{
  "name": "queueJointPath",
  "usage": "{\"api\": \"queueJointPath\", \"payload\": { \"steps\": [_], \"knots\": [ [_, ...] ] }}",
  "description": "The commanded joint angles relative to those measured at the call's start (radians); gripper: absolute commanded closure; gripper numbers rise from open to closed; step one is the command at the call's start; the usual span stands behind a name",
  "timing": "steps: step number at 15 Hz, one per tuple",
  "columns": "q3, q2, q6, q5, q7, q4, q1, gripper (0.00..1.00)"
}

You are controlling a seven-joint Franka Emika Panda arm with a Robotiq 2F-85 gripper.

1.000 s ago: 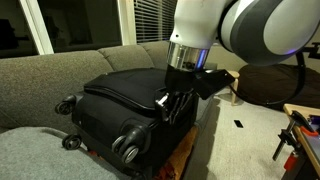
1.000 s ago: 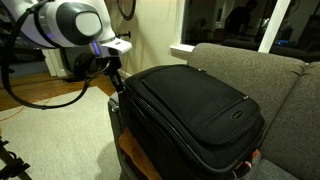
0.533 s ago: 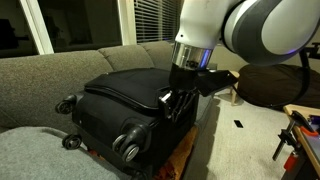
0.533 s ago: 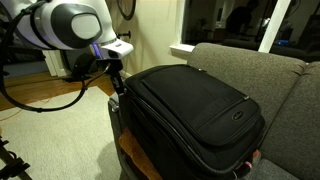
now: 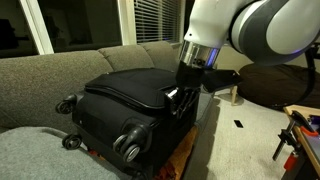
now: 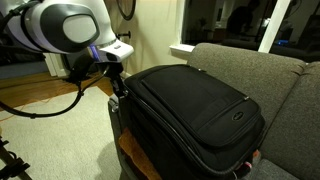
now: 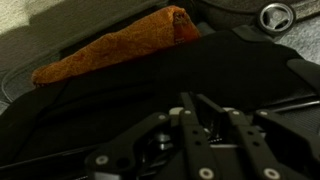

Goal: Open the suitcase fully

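The black fabric suitcase point(image 5: 115, 95) lies flat on the grey sofa, its spinner wheels point(image 5: 128, 146) toward the front; it also shows in an exterior view point(image 6: 195, 100). Its lid looks closed. My gripper point(image 5: 178, 100) is down at the suitcase's long side edge, on the side facing the room. In the wrist view the fingers point(image 7: 198, 102) are drawn close together against the dark fabric point(image 7: 240, 60), apparently pinching the zipper pull; the pinched part is too dark to see well.
The grey sofa point(image 5: 50, 70) runs behind and beside the case, with its backrest point(image 6: 250, 60) near a window. An orange-brown surface point(image 7: 110, 50) lies under the case's edge. A dark brown beanbag point(image 5: 270, 88) sits on the floor beyond the arm. A stand point(image 5: 295, 135) is at the right.
The arm and gripper have shifted a little to the right along the suitcase's long side edge. The suitcase itself has not visibly moved.
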Motion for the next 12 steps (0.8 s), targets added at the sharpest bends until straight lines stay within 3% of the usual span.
{"api": "queueJointPath", "payload": {
  "steps": [1,12],
  "knots": [
    [0.009,-0.089,0.015,0.025,-0.06,-0.093,-0.086,0.93],
    [0.01,-0.159,0.051,0.07,-0.134,-0.188,-0.191,0.93]
  ]
}}
